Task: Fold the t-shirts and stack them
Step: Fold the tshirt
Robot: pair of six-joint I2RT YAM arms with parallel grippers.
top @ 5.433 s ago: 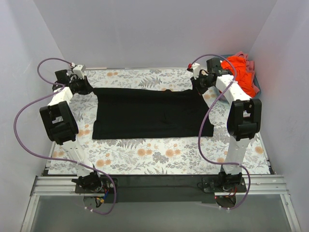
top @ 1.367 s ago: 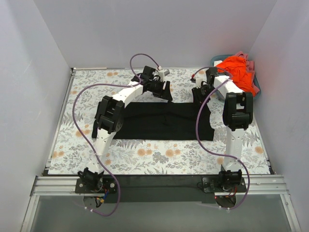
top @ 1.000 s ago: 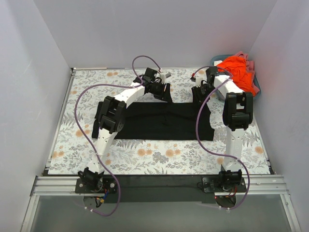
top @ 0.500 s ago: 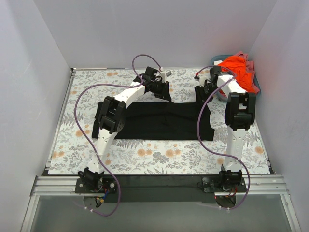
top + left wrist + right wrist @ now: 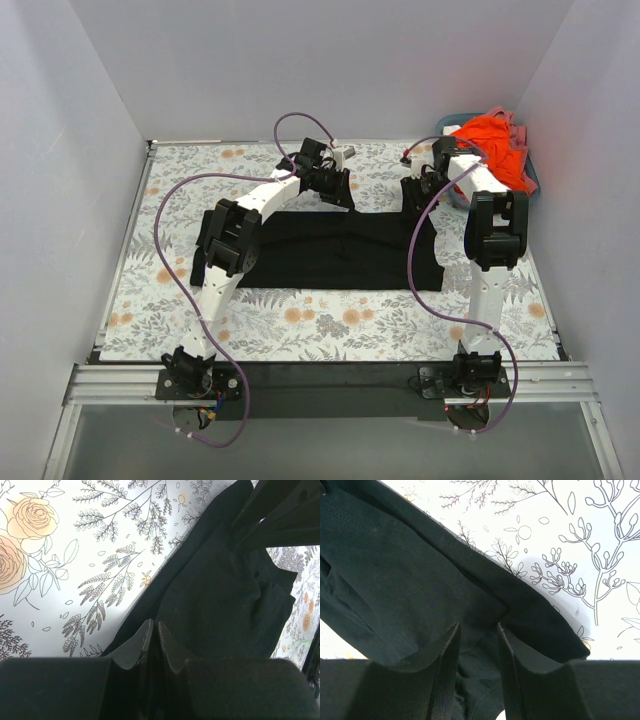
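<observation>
The black t-shirt (image 5: 330, 255) lies as a wide folded band across the middle of the floral table. My left gripper (image 5: 343, 192) is at its far edge near the centre, shut on a fold of the black cloth (image 5: 215, 595); its jaws (image 5: 154, 625) are nearly together. My right gripper (image 5: 413, 192) is at the far right corner of the shirt; its jaws (image 5: 477, 626) stand apart over the black cloth (image 5: 395, 580). The orange-red shirt (image 5: 495, 150) is heaped at the far right, with some pink cloth (image 5: 516, 127) behind it.
The teal basket (image 5: 537, 183) holds the orange-red heap in the far right corner. White walls close in the table on the left, back and right. Purple cables loop over both arms. The floral table cover (image 5: 300, 320) shows in front of the shirt.
Since 5.4 s ago my left arm has swung from the far left to the centre, leaving the shirt's left end at the left. In the last second my right gripper has shifted slightly.
</observation>
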